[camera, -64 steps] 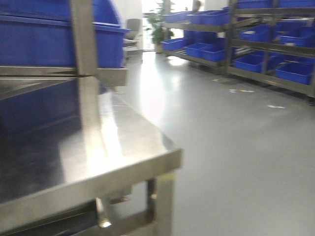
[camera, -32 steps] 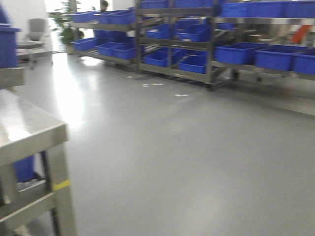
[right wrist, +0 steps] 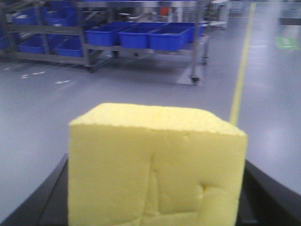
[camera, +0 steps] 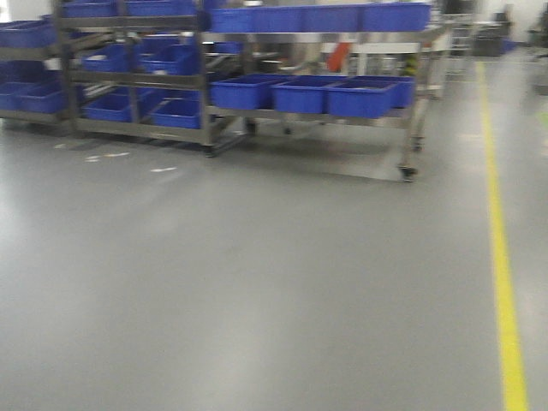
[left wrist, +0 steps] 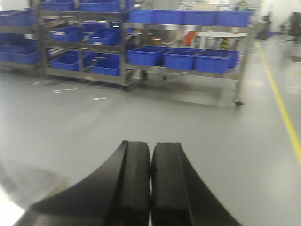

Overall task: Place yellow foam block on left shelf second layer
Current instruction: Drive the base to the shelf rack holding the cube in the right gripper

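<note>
Right claw (right wrist: 157, 209): clamped on the block (right wrist: 157, 155). Its dark fingers (right wrist: 40, 200) show low on either side. The block fills the right wrist view, and its near face carries creases and dents, so the foam is soft under pressure.

Left claw (left wrist: 150, 181): the two halves are pressed together with nothing between them.

Beyond: bare grey floor (camera: 257, 282), with a yellow line (camera: 499, 248) running along the right. The shelves (camera: 203, 103) stand side by side ahead, loaded with blue bins (camera: 304, 92). The front view is blurred, which suggests the base is under way. I cannot tell which unit is the target.

Step in hand, as I judge it: carry the block to the left shelf.

To do it well:
- Hold the squeeze as it is. A harder grip only deforms the foam, and a looser one risks a drop during travel.
- Pull up square to the shelf and stop short of it.
- Count the layers before lifting.
- Pick a gap between bins, go in level, and let go only once the block rests flat.
</note>
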Controlling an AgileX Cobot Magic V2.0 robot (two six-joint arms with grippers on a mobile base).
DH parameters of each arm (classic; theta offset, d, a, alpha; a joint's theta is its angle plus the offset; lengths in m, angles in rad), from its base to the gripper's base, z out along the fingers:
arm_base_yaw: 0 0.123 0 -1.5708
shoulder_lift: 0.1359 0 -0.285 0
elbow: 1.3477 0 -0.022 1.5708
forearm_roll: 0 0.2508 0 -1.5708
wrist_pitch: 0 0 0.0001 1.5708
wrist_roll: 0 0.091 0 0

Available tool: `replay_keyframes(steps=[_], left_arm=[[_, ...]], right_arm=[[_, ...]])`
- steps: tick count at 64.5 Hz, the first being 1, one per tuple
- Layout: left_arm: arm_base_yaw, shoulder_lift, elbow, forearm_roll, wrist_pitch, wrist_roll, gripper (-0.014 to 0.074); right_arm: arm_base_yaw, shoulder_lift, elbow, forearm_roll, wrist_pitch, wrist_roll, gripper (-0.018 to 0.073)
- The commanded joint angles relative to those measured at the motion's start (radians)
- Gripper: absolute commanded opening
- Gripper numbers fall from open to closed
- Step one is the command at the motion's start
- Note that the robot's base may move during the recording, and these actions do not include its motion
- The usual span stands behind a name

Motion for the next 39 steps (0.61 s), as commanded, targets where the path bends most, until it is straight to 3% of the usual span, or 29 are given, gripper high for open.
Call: replay_keyframes(steps=[1,39], left_arm=[[-0.007,0.007,0.026,-0.007,-0.082,-0.004,0.0136],[-0.007,0.007,0.026,-0.007,-0.082,-0.004,0.0136]], right_arm=[[-0.003,0.016,-0.024,-0.024,-0.084,-0.01,0.0279],[-0.003,0.016,-0.024,-0.024,-0.084,-0.01,0.0279]])
